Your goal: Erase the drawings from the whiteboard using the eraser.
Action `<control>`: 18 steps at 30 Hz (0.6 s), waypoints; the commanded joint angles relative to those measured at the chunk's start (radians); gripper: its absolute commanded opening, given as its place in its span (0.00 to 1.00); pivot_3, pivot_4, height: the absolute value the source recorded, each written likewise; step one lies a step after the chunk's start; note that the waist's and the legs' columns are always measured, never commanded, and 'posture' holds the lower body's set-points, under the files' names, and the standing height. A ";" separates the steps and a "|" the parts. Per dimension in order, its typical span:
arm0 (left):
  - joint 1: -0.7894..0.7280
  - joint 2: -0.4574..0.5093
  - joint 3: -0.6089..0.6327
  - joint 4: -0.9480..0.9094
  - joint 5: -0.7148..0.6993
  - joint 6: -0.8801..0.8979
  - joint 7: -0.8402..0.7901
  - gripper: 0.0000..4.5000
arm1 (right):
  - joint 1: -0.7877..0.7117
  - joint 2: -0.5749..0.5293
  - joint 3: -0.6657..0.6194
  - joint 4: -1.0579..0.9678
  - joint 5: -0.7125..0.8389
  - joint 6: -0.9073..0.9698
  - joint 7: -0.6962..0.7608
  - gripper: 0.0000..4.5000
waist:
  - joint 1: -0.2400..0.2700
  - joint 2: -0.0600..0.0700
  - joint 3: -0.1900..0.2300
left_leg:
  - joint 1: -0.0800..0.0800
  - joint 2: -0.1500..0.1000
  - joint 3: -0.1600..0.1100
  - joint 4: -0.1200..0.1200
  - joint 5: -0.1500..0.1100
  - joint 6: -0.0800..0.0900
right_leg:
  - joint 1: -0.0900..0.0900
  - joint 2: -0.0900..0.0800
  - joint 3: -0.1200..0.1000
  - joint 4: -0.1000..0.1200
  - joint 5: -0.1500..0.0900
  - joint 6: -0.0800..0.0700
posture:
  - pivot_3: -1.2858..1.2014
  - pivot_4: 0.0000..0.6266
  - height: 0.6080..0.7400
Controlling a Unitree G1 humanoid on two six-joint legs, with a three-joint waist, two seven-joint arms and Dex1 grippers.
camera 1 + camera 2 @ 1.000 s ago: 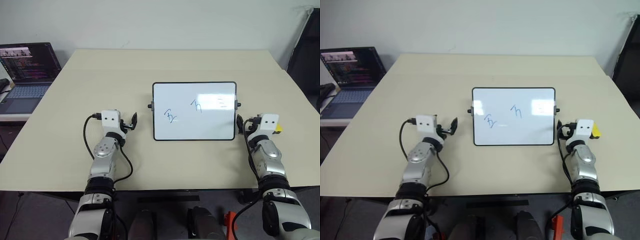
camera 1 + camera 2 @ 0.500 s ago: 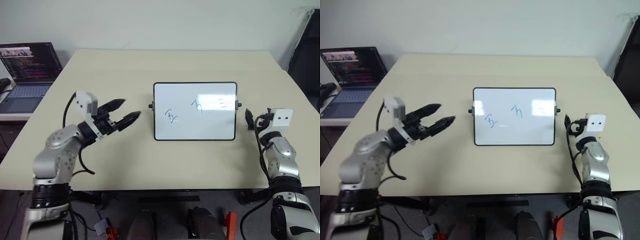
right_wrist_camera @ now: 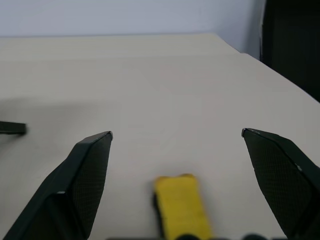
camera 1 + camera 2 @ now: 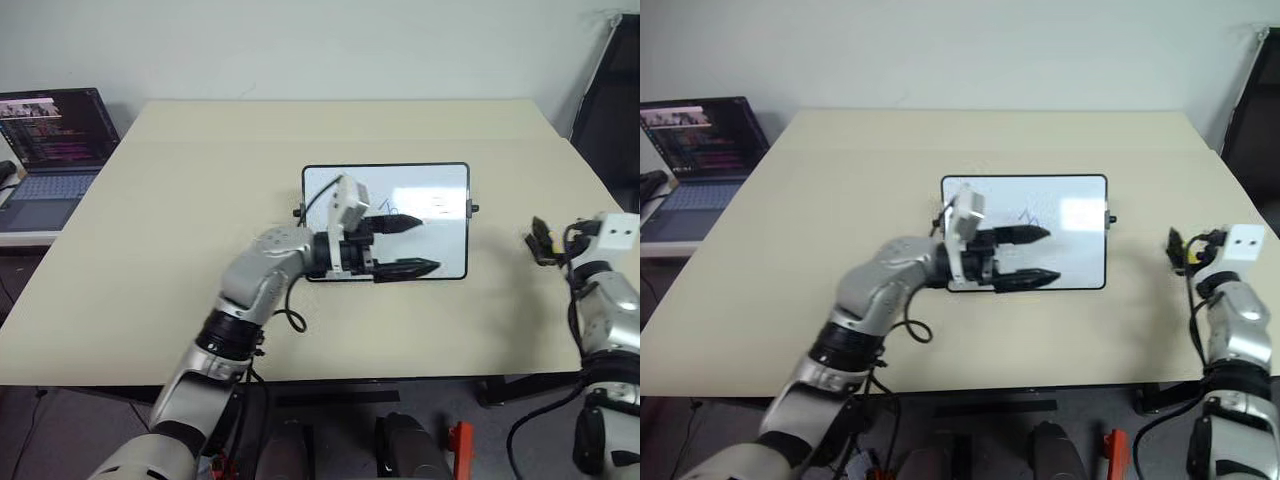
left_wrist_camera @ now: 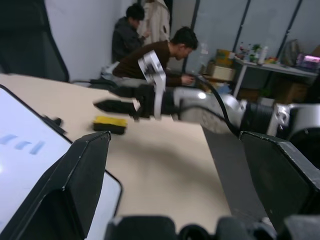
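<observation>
The left gripper (image 4: 408, 246) reaches across in front of its arm, pointing level toward the robot's right, with its two black fingers spread wide and nothing between them. It hangs over the near part of the whiteboard (image 4: 440, 185), a glossy white rectangle with a thin black frame and rounded corners that stands tilted near the middle of the pale beige table (image 4: 200, 180); one finger lies over the board's white face, the other along its near edge. Small black knobs stand out from both short sides of the board.

To the right, well apart from the board, the right gripper (image 4: 537, 243) points forward above the table near its right edge. Its fingers (image 3: 85, 175) stand wide apart — the small bright yellow block eraser (image 3: 181, 205) lies on the table between and below them, not gripped, so far as the right wrist view shows. In the left wrist view the same eraser (image 5: 111, 124) sits flat on the tabletop just under the tips of the right gripper, between that gripper and the board's knobbed edge.

On the board, the drawings (image 4: 1029, 217) are thin blue-black marker scribbles; one shows just beyond the left gripper's farther finger, and fainter strokes lie further right near a white glare patch. The arm hides part of the left side of the board.

Farther off, at the left, an open dark laptop (image 4: 50, 140) with a lit screen stands on a lower surface beside the table. In the left wrist view, people (image 5: 150, 50) sit beyond the far side of the table — among cluttered desks.
</observation>
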 commanded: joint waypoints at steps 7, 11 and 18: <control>0.030 -0.014 0.008 -0.056 0.024 -0.008 -0.025 1.00 | -0.096 -0.096 0.000 0.269 -0.002 -0.014 0.189 0.99 | -0.014 0.000 0.000 | 0.000 0.000 0.001 0.000 0.000 0.000 | 0.000 0.000 0.001 0.000 0.000 0.000 | 0.52 0.24 1.00; 0.042 0.003 0.014 -0.072 0.022 -0.002 -0.044 1.00 | -0.115 -0.076 -0.001 0.313 0.005 -0.032 0.245 0.99 | -0.015 0.000 0.000 | 0.000 0.000 0.001 0.001 0.000 0.000 | 0.000 0.000 0.002 0.000 0.000 0.000 | 0.52 0.24 1.00; 0.067 -0.001 0.018 -0.095 0.022 0.013 -0.020 1.00 | -0.128 -0.056 0.023 0.350 -0.031 -0.060 0.226 0.99 | -0.013 0.000 0.000 | 0.000 0.000 0.001 0.001 0.000 0.000 | 0.000 0.000 0.001 0.000 0.000 0.001 | 0.52 0.24 1.00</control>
